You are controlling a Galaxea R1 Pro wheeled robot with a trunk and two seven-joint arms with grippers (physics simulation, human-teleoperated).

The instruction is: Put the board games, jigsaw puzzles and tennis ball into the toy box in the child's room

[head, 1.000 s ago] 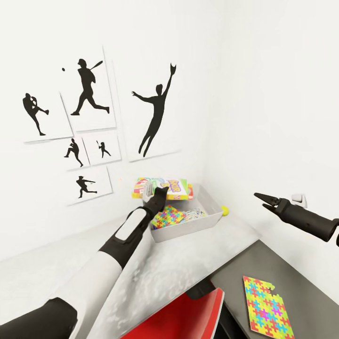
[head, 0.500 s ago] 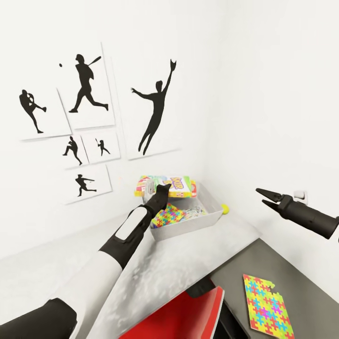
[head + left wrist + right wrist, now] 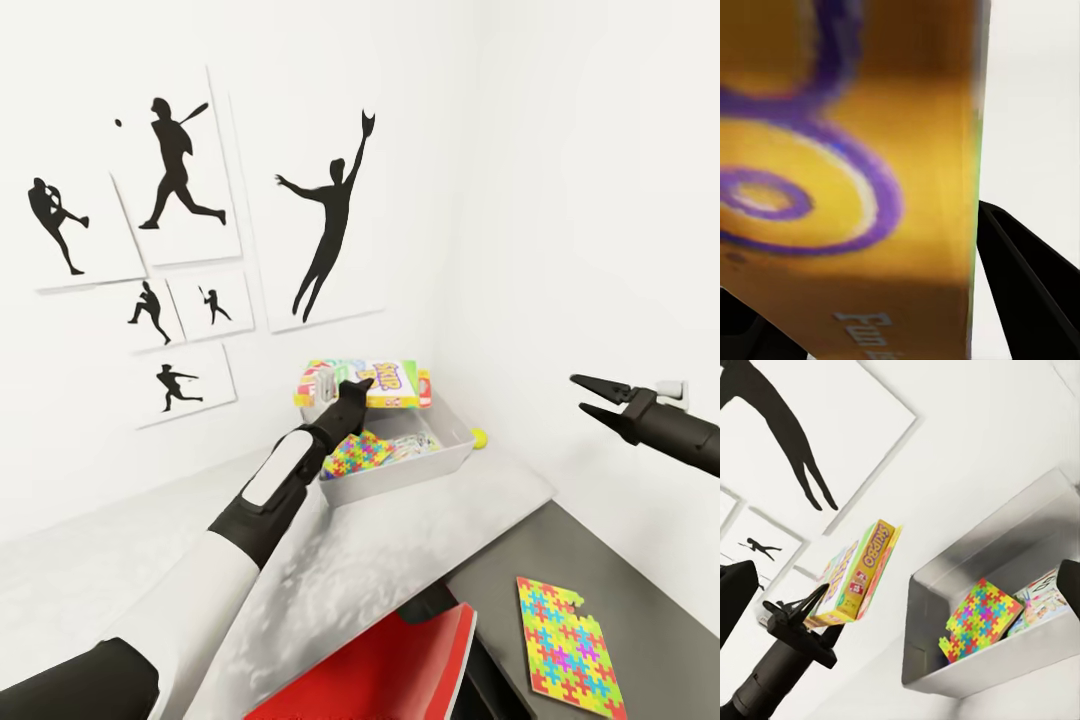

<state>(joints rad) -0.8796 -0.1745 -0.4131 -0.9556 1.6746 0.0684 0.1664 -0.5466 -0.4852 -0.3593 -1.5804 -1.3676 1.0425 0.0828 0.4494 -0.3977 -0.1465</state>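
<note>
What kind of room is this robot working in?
Probably a child's bedroom or playroom: black baseball-player silhouette pictures hang on the white wall, and a light-grey bin on the light-grey desk holds a bright multicoloured jigsaw board.

Light-grey table (image 3: 400, 540), toy box (image 3: 400, 478), tennis ball (image 3: 480, 437), jigsaw puzzle (image 3: 568, 645)

Yellow board game (image 3: 372, 383), multicoloured jigsaw puzzle (image 3: 566, 646), light-grey toy box (image 3: 440, 462).
</note>
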